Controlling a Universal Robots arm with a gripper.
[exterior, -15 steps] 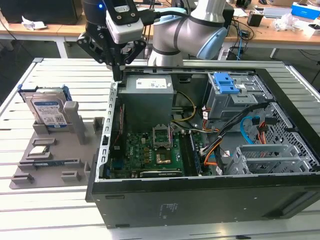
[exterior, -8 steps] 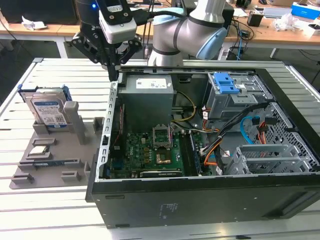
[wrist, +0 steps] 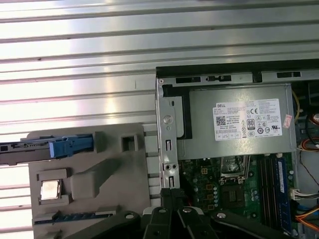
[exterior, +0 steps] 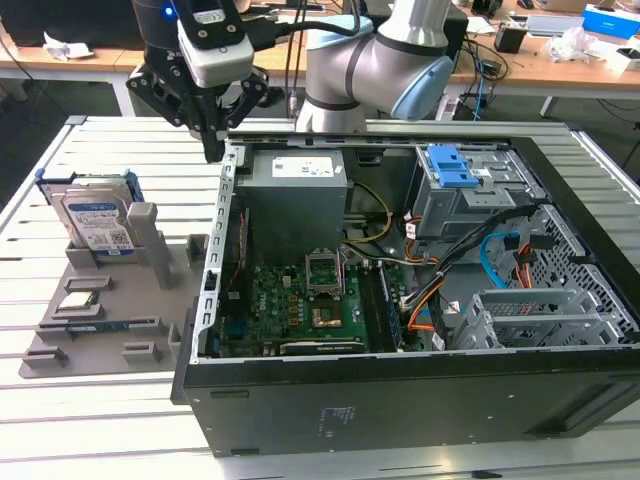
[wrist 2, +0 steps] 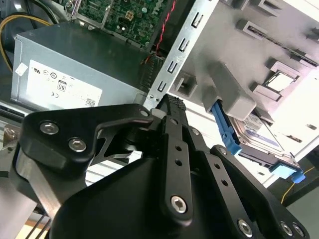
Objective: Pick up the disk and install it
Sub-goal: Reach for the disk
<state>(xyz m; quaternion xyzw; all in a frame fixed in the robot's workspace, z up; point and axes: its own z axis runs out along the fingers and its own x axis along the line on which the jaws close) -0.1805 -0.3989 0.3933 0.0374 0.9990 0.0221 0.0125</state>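
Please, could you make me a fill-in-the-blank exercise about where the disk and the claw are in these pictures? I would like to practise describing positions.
1. The disk stands upright in a gray holder, on the exterior view's ___ of the computer case.
2. Its carrier frame is coloured ___.
3. The claw hangs near the case's edge and holds ___.

Missing words: left; blue; nothing.
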